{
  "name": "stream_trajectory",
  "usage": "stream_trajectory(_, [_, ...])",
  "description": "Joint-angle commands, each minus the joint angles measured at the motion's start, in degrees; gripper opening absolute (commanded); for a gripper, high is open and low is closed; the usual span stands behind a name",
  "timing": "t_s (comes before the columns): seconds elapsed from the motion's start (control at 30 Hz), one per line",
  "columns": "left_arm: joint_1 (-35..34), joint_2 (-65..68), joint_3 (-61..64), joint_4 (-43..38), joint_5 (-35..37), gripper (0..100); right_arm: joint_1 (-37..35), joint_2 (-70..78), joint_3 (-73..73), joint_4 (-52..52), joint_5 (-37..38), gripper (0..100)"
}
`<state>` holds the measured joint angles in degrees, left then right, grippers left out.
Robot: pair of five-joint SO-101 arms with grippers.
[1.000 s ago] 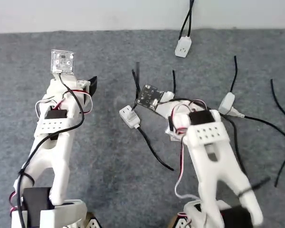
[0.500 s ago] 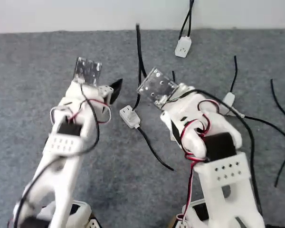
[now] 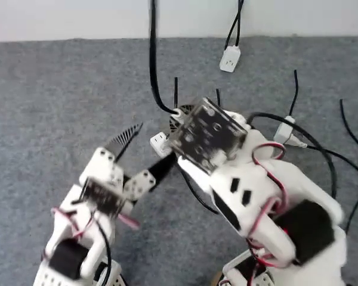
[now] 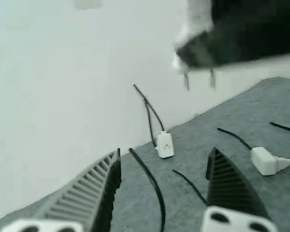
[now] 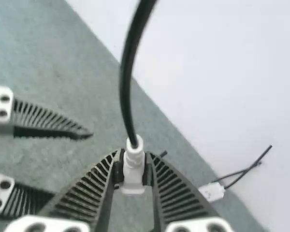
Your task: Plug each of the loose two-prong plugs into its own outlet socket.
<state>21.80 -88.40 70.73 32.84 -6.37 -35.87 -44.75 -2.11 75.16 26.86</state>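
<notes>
Right wrist view: the right claw clamps the white two-prong plug, now raised higher; the left claw, spread apart, has retreated nearer.

1. The table cover is grey cloth, much like felt carpet. It is matt and rough, with a short nap.
2. My right claw has fingers of black plastic, matt and ribbed along their length. My left claw is made of the same ribbed black plastic.
3. The plug in my right claw is white plastic, smooth with a slight sheen.
4. Its cord is black, smooth and rubbery-looking, faintly glossy.
5. My arm shells are white plastic, smooth and mostly matt.
6. The thin wires looped over them have glossy red sleeves.
7. The wall is white, smooth and matt.
</notes>
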Motion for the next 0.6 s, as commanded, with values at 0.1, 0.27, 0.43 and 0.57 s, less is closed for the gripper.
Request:
stream_trajectory(0.1, [3.0,-14.7,3.1,5.7,-0.7,27,-6.3,3.1,-9.0,5.3,-4.5,0.8])
stream_trajectory(0.27, [2.8,-15.1,3.2,5.7,-0.7,27,-12.1,3.6,-9.0,7.9,-6.2,0.8])
stream_trajectory(0.43, [2.8,-15.2,2.9,5.7,-0.4,27,-12.5,3.2,-7.9,8.7,-6.2,0.8])
stream_trajectory(0.57, [2.8,-15.4,2.7,5.8,-0.4,27,-12.5,3.6,-7.7,10.0,-6.2,0.8])
